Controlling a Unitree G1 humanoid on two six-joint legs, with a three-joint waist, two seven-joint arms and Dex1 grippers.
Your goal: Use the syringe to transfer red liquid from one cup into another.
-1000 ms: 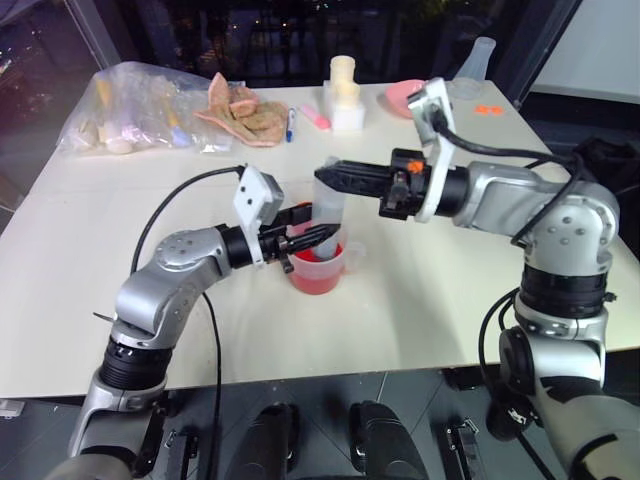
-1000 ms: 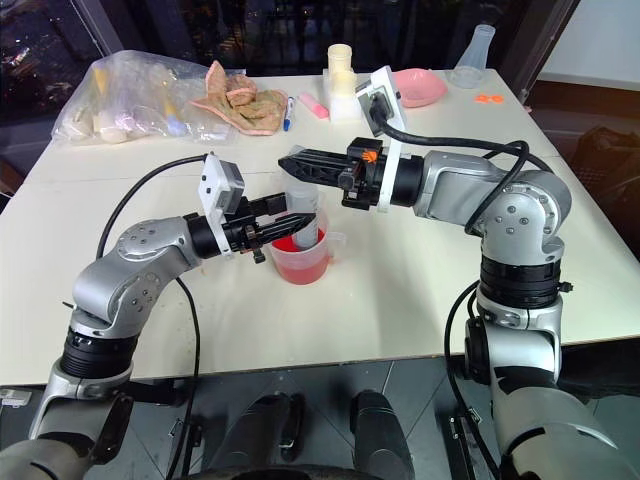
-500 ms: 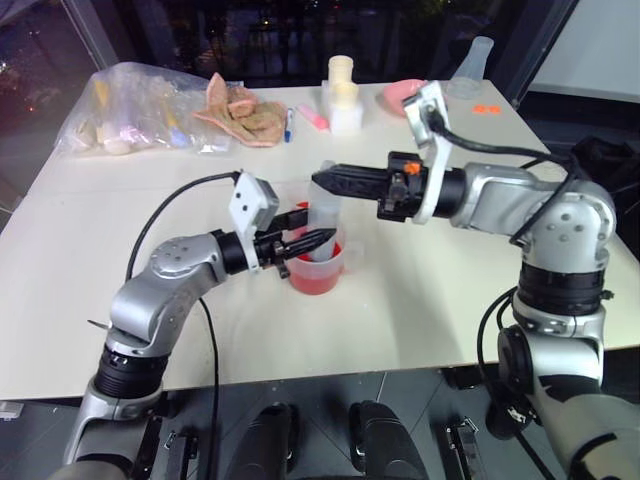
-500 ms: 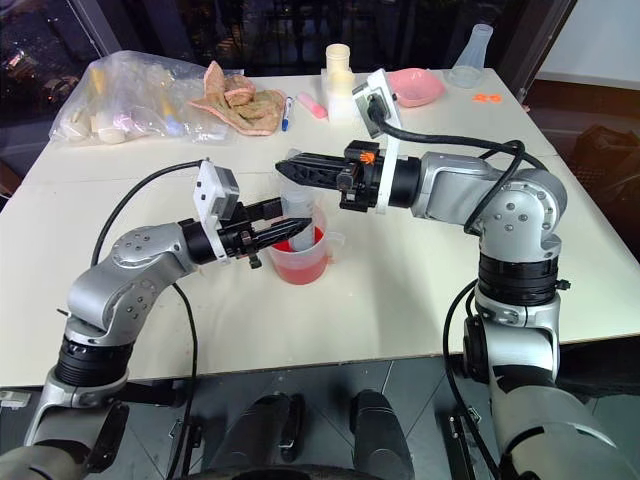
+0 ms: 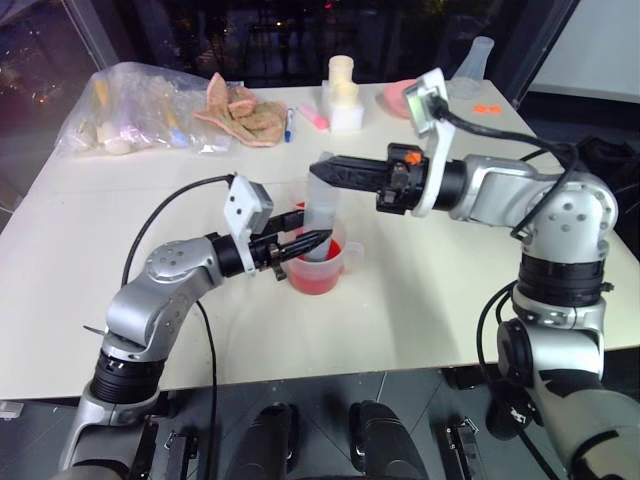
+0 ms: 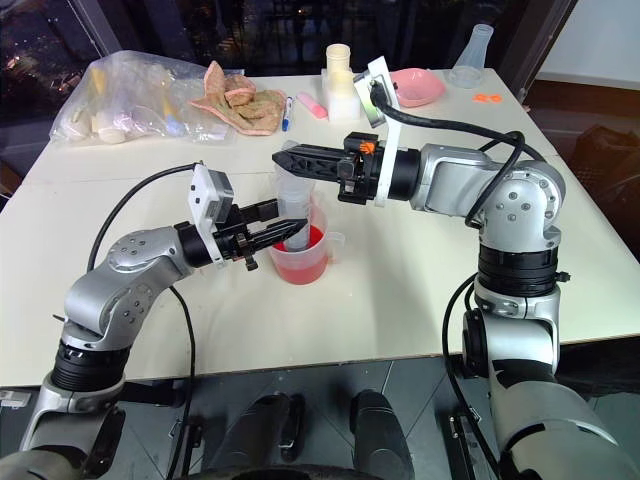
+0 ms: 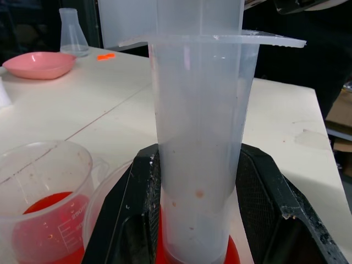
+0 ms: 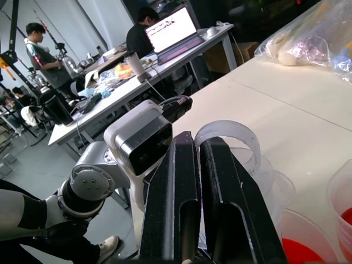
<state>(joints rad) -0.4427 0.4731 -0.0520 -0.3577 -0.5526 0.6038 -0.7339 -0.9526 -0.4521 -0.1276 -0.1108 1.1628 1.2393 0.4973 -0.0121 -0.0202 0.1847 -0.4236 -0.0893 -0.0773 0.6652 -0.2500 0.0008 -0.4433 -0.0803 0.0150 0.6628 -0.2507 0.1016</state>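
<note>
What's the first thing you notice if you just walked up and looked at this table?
The bright red liquid in the handled measuring cup near the middle of the white table stands out most. A big clear syringe stands upright in it, with the left end effector clamped on its barrel and the right end effector shut on its plunger top. At the far edge lies a pink dish.

A pale table (image 5: 420, 290) fills the frame. At its middle stands a handled cup (image 5: 322, 268) of red liquid (image 5: 316, 281). Along the top edge lie a plastic bag (image 5: 140, 110), a cloth (image 5: 240, 112), a pink dish (image 6: 418, 86) and a flask (image 6: 472, 57).
</note>
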